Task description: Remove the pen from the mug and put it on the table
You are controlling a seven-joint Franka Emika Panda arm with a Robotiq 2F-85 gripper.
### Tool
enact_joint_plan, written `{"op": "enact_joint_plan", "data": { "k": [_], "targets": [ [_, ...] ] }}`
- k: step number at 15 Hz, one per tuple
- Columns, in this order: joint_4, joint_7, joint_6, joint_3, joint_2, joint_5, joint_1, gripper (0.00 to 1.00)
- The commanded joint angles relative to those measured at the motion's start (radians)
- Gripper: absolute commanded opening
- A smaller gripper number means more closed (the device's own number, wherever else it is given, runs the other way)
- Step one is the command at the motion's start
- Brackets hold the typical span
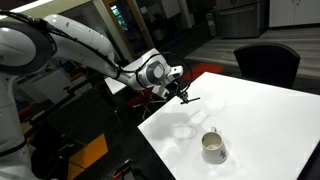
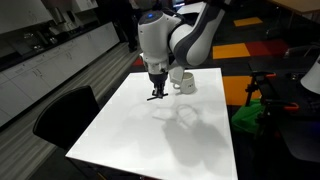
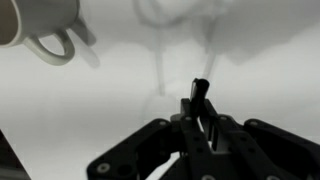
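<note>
My claw (image 3: 203, 126) is clamped narrow on the pen (image 3: 200, 92). The pen is out of the mug (image 3: 38, 24) and up in the air over the white surface (image 3: 100, 115). From the wrist view the dark shaft pokes out between my fingers, its long axis running straight up the frame, tip toward the far side. The mug sits far left there, handle turned toward me, well apart from the pen.

In an exterior view the pen (image 1: 188, 98) lies close to level, long axis left to right, with its free end sticking out right of my claw (image 1: 178, 93). The mug (image 1: 213, 147) stands upright, nearer and to the right. From the other side, the pen (image 2: 157, 96) hangs under my claw (image 2: 156, 89) above the surface (image 2: 140, 135), with the mug (image 2: 183, 82) just beyond, right.
</note>
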Motion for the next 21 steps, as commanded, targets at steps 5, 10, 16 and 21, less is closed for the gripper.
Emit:
{"op": "enact_joint_plan", "data": {
  "k": [5,10,16,21],
  "targets": [
    [0.082,0.07,0.047,-0.08,0.18,0.017,0.103,0.03],
    [0.098,0.047,0.037,-0.079,0.239,0.047,0.108,0.4],
    [0.009,0.046,-0.008,-0.091,0.101,0.065,0.125,0.83],
    [-0.09,-0.01,-0.132,-0.021,-0.099,0.111,0.076,1.0]
  ]
}}
